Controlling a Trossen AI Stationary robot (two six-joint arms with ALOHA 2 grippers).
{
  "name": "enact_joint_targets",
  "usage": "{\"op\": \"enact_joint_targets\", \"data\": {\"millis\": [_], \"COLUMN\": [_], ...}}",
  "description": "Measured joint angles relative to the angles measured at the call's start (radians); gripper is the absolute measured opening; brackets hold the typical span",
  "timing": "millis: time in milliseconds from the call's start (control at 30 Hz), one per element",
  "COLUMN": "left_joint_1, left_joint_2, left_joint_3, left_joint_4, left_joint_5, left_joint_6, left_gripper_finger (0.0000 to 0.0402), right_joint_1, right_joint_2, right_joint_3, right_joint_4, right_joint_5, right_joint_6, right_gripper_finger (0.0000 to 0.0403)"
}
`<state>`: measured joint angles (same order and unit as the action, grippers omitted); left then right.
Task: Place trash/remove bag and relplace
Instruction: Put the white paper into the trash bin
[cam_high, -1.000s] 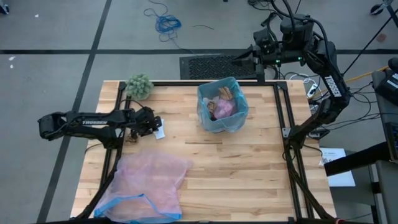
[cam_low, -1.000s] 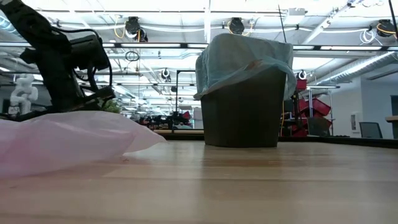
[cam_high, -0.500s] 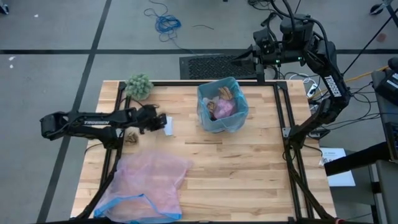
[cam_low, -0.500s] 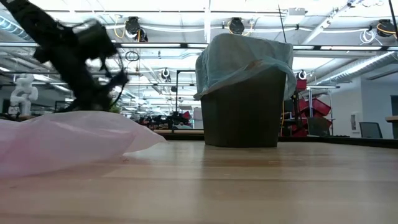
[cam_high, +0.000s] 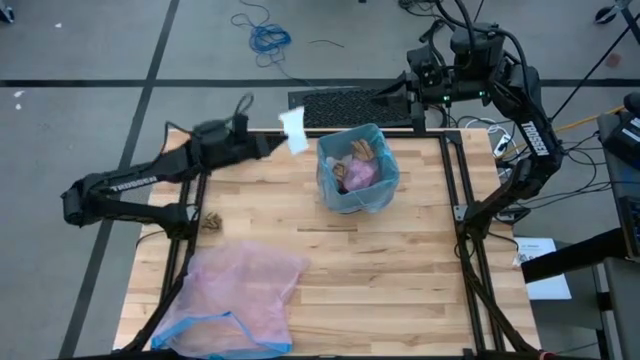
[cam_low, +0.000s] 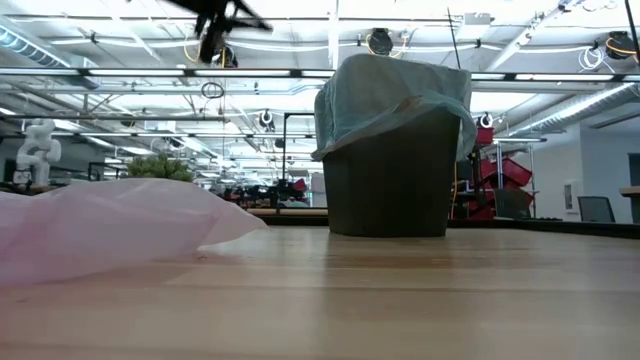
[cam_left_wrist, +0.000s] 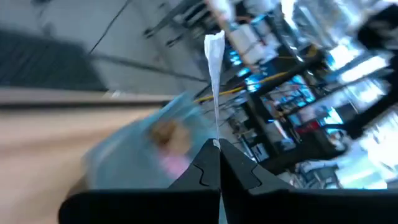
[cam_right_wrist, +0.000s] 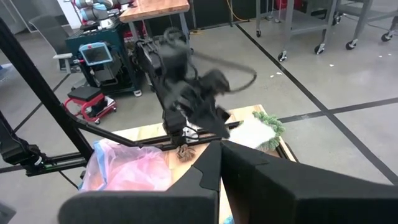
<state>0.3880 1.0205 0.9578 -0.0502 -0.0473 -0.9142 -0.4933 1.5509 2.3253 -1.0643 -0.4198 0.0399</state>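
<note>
The brown bin (cam_high: 357, 170) stands at the table's far middle, lined with the light-blue bag (cam_low: 392, 95). Trash lies inside it: a pink wad (cam_high: 361, 173) and brown scraps. My left gripper (cam_high: 272, 143) is raised over the far edge, left of the bin, and shut on a white paper piece (cam_high: 294, 130). One brown scrap (cam_high: 212, 221) lies on the table near the left edge. My right gripper (cam_high: 388, 96) hangs shut beyond the far edge, holding nothing. My left gripper pinches the white paper piece by one end (cam_left_wrist: 216, 140) between its two fingertips. The fingers lie about level and point toward the bin from the table's left. The paper sticks out past the fingertips, lifted clear of the table.
A translucent pink bag with a blue rim (cam_high: 235, 295) lies spread on the near left of the table. A fuzzy green ball (cam_right_wrist: 268, 122) sits at the far left corner, under my left arm. The table's middle and right are bare wood.
My left gripper has taken hold of the white paper piece on the table's left side. It has risen quickly and swung toward the far edge and the bin, tipping from pointing down to about level. The paper has gone from lying on the table to lifted clear.
</note>
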Motion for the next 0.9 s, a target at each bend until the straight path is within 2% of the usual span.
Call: {"op": "enact_joint_targets", "data": {"millis": [233, 400, 500, 667, 800, 900], "left_joint_1": [0.01, 0.011, 0.011, 0.011, 0.011, 0.011], "left_joint_2": [0.169, 0.352, 0.454, 0.573, 0.621, 0.622], "left_joint_3": [0.287, 0.448, 0.511, 0.575, 0.614, 0.623], "left_joint_4": [-0.053, -0.24, -0.342, -0.383, -0.38, -0.375], "left_joint_5": [0.134, 0.269, 0.321, 0.409, 0.45, 0.459], "left_joint_6": [0.216, 0.286, 0.333, 0.41, 0.469, 0.511], "left_gripper_finger": [0.0, 0.0, 0.0, 0.0, 0.0002, 0.0019], "right_joint_1": [0.0, 0.003, 0.004, 0.004, 0.004, 0.004], "right_joint_2": [0.0, 0.0, 0.0, 0.0, 0.0, 0.0], "right_joint_3": [0.0, 0.0, 0.0, 0.0, 0.0, 0.0], "right_joint_4": [0.011, 0.027, 0.034, 0.036, 0.036, 0.036], "right_joint_5": [0.0, 0.0, 0.0, 0.0, 0.0, 0.0], "right_joint_6": [0.0, 0.005, 0.012, 0.027, 0.036, 0.038], "right_gripper_finger": [0.0, 0.0, 0.0, 0.0, 0.0, 0.0]}}
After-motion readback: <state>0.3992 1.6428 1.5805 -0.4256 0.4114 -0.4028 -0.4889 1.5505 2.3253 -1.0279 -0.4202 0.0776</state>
